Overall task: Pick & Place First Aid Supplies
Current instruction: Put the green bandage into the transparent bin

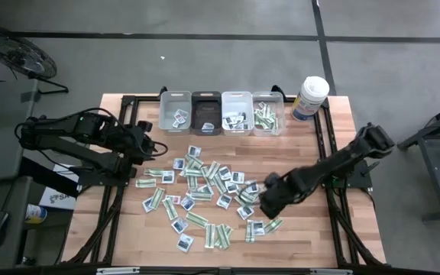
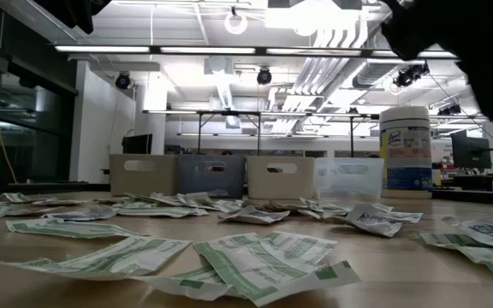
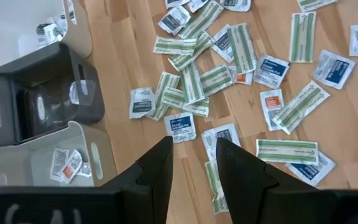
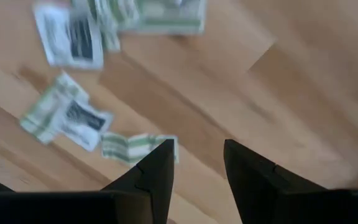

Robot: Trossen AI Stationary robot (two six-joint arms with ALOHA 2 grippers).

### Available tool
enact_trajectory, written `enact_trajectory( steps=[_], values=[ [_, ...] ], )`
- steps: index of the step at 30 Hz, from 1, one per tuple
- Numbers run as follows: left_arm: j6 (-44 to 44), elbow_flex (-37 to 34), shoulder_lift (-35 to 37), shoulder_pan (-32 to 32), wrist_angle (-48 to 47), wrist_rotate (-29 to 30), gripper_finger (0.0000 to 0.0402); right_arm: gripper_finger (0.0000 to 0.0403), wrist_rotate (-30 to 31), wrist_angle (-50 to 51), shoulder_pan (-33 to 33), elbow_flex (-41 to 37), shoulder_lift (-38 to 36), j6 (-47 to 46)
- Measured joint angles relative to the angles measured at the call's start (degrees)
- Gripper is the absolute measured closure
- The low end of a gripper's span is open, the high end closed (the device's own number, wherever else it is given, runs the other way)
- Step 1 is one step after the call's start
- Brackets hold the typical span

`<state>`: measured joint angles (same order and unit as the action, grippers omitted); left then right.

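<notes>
We see: high view straight down over desk (image 1: 319, 153) | low view level at desktop toward bins (image 2: 215, 175) | wrist views angled down close, sharing packets (image 3: 185, 127) before bins.

I see four small bins (image 1: 221, 112) lined along the wooden table's (image 1: 334, 153) top edge, a white canister (image 1: 310, 98) upper right, and a fan (image 1: 14, 52) upper left.

From my console: packets (image 1: 205, 183) lie scattered mid-table (image 1: 312, 237), four bins (image 1: 221, 113) behind them, canister (image 1: 310, 98) right of those.
</notes>
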<state>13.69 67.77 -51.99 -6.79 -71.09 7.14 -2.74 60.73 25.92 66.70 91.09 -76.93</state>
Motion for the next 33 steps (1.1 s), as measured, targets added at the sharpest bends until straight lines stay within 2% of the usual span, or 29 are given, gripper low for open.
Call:
enact_trajectory(
  steps=[7, 14, 23, 28, 33],
  values=[
    [0.0, 0.0, 0.0, 0.0, 0.0, -0.2, 0.0283, 0.0269, -2.1, -6.1, 5.6, 0.0, 8.3, -0.7],
    [0.0, 0.0, 0.0, 0.0, 0.0, -0.2, 0.0283, 0.0269, -1.2, -6.9, 8.5, 0.0, 12.1, -4.8],
    [0.0, 0.0, 0.0, 0.0, -0.6, -0.1, 0.0283, 0.0269, 0.3, -6.5, 9.0, 0.0, 15.3, -7.7],
    [-0.1, 0.0, 0.0, 0.0, -1.1, -0.2, 0.0283, 0.0269, -2.2, -6.4, 9.0, 0.0, 17.4, -7.2],
    [-0.2, 0.0, 0.0, 0.0, -1.1, -1.0, 0.0283, 0.0269, -2.1, -8.4, 9.1, 0.1, 18.5, -6.8]
  ],
)
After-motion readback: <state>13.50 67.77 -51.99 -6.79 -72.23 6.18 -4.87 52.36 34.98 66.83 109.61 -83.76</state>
